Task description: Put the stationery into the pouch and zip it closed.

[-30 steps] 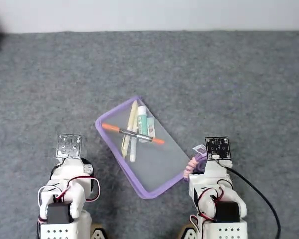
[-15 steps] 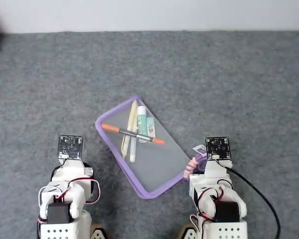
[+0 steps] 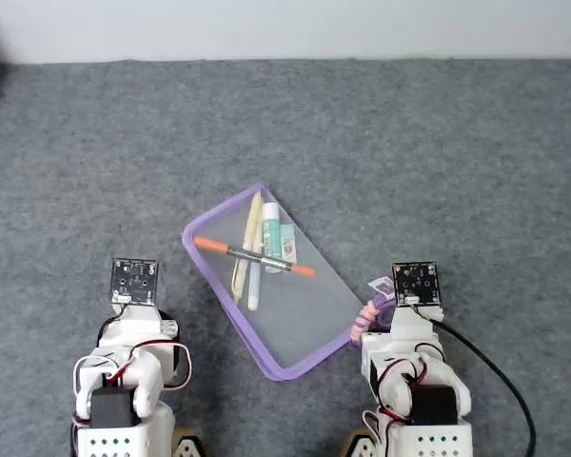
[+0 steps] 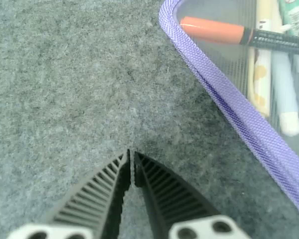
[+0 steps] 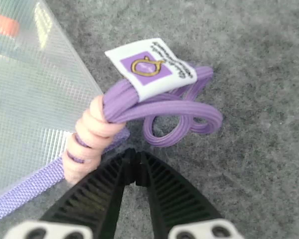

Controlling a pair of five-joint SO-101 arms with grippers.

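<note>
Closed and empty: left gripper (image 4: 133, 169), right gripper (image 5: 135, 167). The cord (image 5: 164, 107) just ahead of the right could snag, dragging the perhaps-unzipped pouch (image 5: 35, 109).

In the high view the left arm (image 3: 124, 390) and right arm (image 3: 414, 390) run off the lower edge, so I lose their bases. The tag (image 3: 381, 284) is too small to read there. From the left wrist, the pouch (image 4: 229, 107) and pen (image 4: 214, 31) are cut by the frame edge. From the right wrist, the cord (image 5: 164, 107) covers the pouch's corner. The zip pull may sit under it, I can't tell.
</note>
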